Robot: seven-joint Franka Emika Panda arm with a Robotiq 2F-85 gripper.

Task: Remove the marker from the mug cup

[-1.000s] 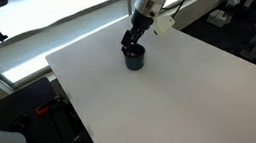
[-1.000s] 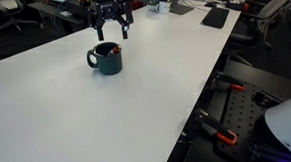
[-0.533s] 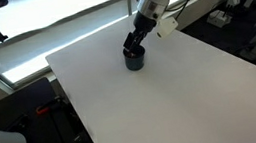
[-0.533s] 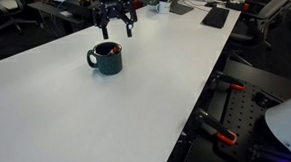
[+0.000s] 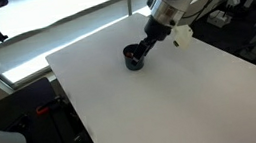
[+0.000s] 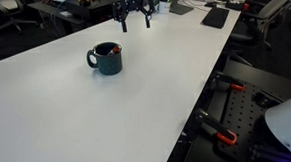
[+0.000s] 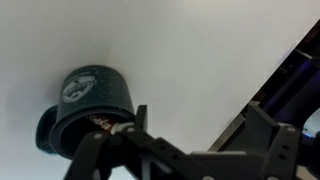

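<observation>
- On the white tabletop (image 6: 137,106), the near stretch offers flat room for setting something down.
- Further in stands the mug (image 6: 106,59), upright, its mouth open to a reach from above.
- Inside it the marker (image 7: 103,122) leans on the wall, its end near the rim, as the wrist view shows.
- Beyond and above, the jaws hang spread wide, empty, clear of the mug, seemingly readied for a descent.

Exterior view: the gripper (image 5: 143,47) overlaps the mug cup (image 5: 132,61), and the cup's inside can be partly seen. Wrist view: the marker (image 7: 103,122) is blurred and largely hidden behind one finger; the gripper body masks the cup's lower part.
</observation>
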